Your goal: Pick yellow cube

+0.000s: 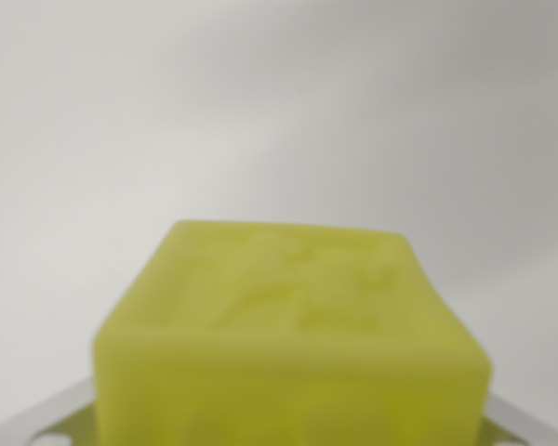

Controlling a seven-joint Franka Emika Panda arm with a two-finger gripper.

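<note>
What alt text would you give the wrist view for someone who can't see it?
A blurry yellow cube fills the lower middle of the wrist view, very close to the camera, with a faint raised pattern on its top face. Pale metal gripper parts peek out at both bottom corners beside it, against a plain white-grey surface.

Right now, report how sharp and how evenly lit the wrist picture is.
Wrist view: the yellow cube fills the lower frame and is soft, its raised top pattern blurred past reading; the pale surface behind is featureless, with a faint diagonal band of shade and no hard shadows or glare; grey metal parts at the bottom corners are also out of focus, so the claw's state cannot be told.
</note>
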